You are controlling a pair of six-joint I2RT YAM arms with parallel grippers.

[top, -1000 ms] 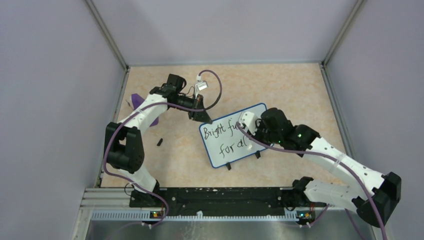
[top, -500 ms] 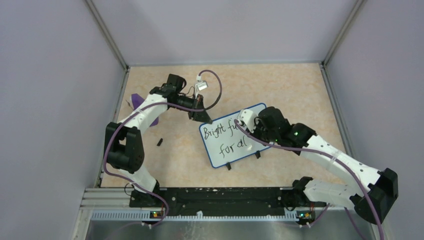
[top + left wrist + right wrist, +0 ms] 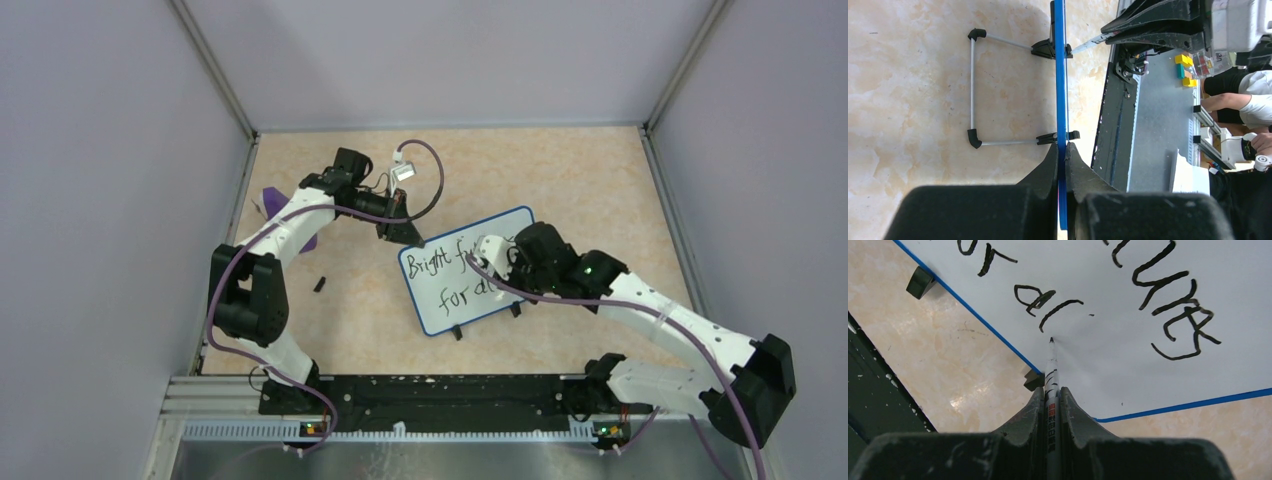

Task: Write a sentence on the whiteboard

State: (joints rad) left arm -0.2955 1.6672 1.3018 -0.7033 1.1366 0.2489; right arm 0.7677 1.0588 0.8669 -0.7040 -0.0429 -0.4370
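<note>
The whiteboard (image 3: 440,310), white with a blue frame, stands tilted on two black feet at mid-table. My left gripper (image 3: 404,234) is shut on its upper left corner; the left wrist view shows the blue edge (image 3: 1060,75) pinched between the fingertips of that gripper (image 3: 1062,150). My right gripper (image 3: 488,262) is shut on a marker (image 3: 1051,370). The marker tip sits at the board face just past the last stroke of the second line. The sentence (image 3: 440,266) reads "Bright fu" over "for a", and the right arm hides what follows. Close up, the black strokes of the sentence (image 3: 1173,300) appear slanted.
A purple wedge (image 3: 272,200) lies at the far left by the wall. A small black cap (image 3: 320,284) lies on the table left of the board. The board's wire stand (image 3: 972,90) sticks out behind it. Grey walls close in three sides, and a black rail (image 3: 440,390) runs along the front.
My right gripper has moved down a little with the marker. The left arm and the board have not moved.
</note>
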